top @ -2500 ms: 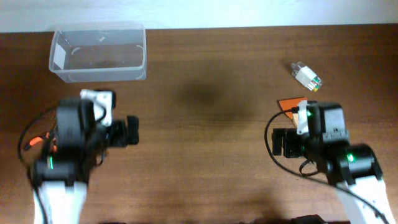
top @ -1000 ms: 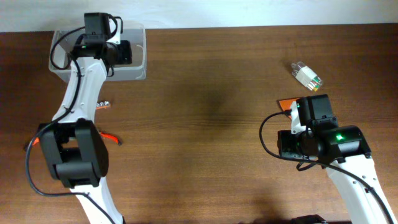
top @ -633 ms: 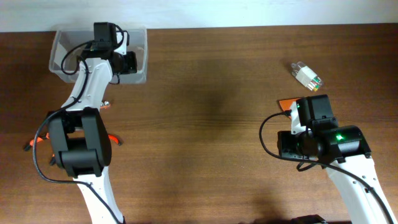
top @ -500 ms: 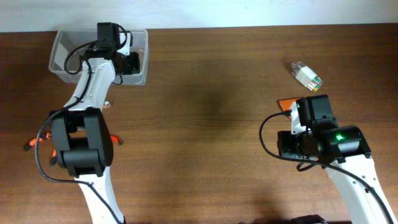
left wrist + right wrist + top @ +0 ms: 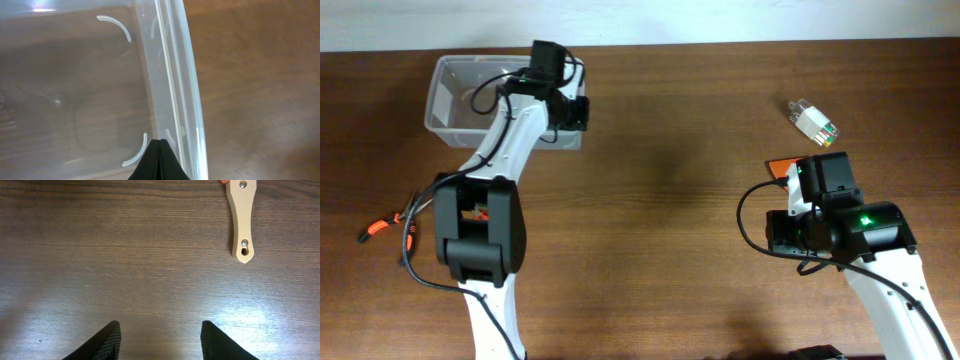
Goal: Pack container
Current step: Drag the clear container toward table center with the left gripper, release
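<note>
1 view, left wrist, shows left tool (image 5: 159,146) pushing container (image 5: 172,75) wall from inside.

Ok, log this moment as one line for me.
left gripper: shut, empty, against inside wall of clear rectangular plastic container | right gripper: open, empty, over brown wooden table | container contents: none visible

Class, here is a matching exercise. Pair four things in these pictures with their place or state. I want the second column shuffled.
Things:
1. container
2. left tool
3. right tool
4. tan handle

Places or states:
A. open, gripping nothing
B. flat on the table, hole at one end
C. clear plastic, far-left part of the table
D. shut, pressing the container's wall from inside

Pairs: 1-C, 2-D, 3-A, 4-B
</note>
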Controlling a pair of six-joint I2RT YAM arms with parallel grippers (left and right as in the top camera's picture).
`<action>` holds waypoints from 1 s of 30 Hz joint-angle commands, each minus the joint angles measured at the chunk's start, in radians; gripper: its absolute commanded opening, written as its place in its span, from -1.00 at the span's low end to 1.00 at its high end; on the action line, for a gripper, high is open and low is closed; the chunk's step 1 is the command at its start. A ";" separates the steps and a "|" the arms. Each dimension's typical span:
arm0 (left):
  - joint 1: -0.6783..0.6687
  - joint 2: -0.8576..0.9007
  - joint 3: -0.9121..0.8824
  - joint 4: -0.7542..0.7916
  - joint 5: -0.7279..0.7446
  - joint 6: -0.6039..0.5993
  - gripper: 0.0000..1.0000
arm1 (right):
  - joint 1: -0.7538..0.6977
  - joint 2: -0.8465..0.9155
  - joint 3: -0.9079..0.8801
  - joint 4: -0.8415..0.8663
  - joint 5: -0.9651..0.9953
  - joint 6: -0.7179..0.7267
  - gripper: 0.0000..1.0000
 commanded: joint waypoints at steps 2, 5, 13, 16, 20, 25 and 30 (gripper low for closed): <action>-0.059 0.019 0.020 -0.032 0.041 -0.011 -0.97 | -0.004 -0.001 0.021 0.004 -0.008 0.004 0.04; -0.122 0.019 0.040 -0.066 0.041 -0.010 -0.96 | -0.004 -0.001 0.021 0.005 -0.008 0.005 0.04; -0.256 0.019 0.134 -0.137 0.041 -0.011 -0.96 | -0.004 -0.001 0.021 0.008 -0.008 0.005 0.04; -0.282 0.019 0.151 -0.138 0.034 -0.011 -0.96 | -0.004 -0.001 0.021 0.010 -0.008 0.004 0.04; -0.266 0.019 0.157 -0.137 -0.035 -0.010 -0.97 | -0.004 -0.001 0.021 0.010 -0.008 0.004 0.05; -0.173 0.013 0.302 -0.190 -0.073 -0.010 -0.96 | -0.004 -0.001 0.021 0.011 -0.009 0.004 0.05; -0.055 -0.009 0.569 -0.365 -0.170 -0.003 -0.96 | -0.003 -0.001 0.047 0.051 -0.022 -0.011 -0.24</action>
